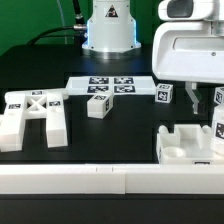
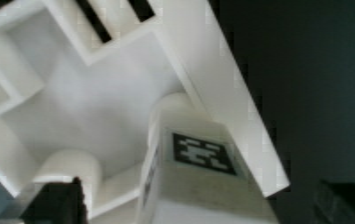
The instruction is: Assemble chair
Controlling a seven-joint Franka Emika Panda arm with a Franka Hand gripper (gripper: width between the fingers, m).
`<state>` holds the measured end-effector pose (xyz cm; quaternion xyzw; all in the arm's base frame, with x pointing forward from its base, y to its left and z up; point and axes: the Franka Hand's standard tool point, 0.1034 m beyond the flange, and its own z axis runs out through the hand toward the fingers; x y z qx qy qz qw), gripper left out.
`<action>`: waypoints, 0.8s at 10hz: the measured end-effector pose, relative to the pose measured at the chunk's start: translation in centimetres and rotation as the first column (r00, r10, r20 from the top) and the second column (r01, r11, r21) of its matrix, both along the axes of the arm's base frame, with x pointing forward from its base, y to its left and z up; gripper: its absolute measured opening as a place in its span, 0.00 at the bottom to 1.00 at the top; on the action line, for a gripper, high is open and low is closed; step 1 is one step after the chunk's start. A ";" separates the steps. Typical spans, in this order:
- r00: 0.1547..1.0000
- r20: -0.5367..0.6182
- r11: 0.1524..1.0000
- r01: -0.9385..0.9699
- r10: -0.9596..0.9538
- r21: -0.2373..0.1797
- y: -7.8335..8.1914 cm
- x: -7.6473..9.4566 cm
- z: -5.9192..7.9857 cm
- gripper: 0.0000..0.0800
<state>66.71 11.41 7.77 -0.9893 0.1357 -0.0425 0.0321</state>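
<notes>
While the gripper [image 2: 200, 205] hung with fingers [image 2: 53, 200] spread open, a thick, square, matte white chair leg [image 2: 200, 150] sat between them, the X-braced frame [image 1: 35, 112] lying well apart on the table [image 1: 60, 72].

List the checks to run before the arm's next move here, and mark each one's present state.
1. End effector jaws apart: ok; one finger stands off the leg.
2. Leg upright: ok.
3. Leg seated in the seat block: cannot tell, the joint is at the picture's edge.
4. X-braced frame lying free at the exterior view's left: ok.
5. Small tagged block and second tagged block in sight by the marker board: ok.
</notes>
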 end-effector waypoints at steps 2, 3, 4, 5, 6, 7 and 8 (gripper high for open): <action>0.983 0.005 0.983 -0.184 0.184 -0.025 0.1 0.2 0.0 0.81; 0.961 0.007 0.961 -0.275 0.275 -0.035 0.0 0.2 -0.1 0.81; 0.942 0.008 0.941 -0.336 0.336 -0.041 0.0 0.2 -0.1 0.81; 0.920 0.008 0.919 -0.392 0.393 -0.049 0.0 0.2 -0.1 0.81; 0.878 0.005 0.876 -0.477 0.478 -0.067 0.0 0.3 -0.1 0.81; 0.838 0.002 0.836 -0.543 0.545 -0.079 -0.1 0.3 -0.1 0.81; 0.791 -0.004 0.787 -0.610 0.612 -0.092 -0.1 0.3 -0.1 0.81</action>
